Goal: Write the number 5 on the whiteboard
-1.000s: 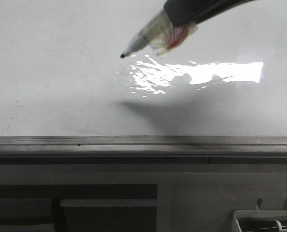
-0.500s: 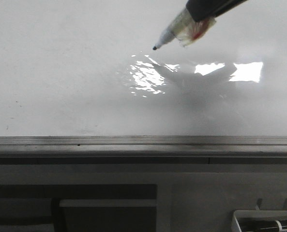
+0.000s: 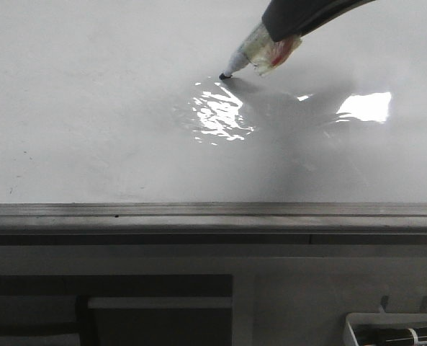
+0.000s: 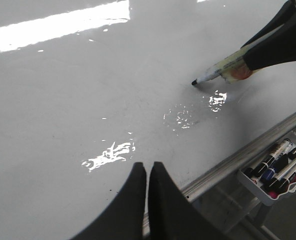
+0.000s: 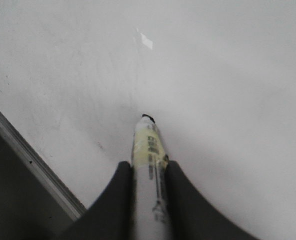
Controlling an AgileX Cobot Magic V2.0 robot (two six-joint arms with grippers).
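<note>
The left gripper (image 4: pixel 148 172) has two smooth black fingers (image 4: pixel 134 192) that get thin and pointy at the ends. The right gripper (image 5: pixel 148 172) has dark, rounded, curvy fingers (image 5: pixel 119 192) with a dull shine.

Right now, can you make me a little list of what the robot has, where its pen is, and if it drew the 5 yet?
right claw: shut on marker
marker: tip touching or nearly touching the whiteboard, slanted
whiteboard: white, shiny, with glare
number 5: none drawn yet
left claw: shut, empty, apart from the marker
rail: grey, along the board's near edge
spare markers: in a tray beside the board
</note>
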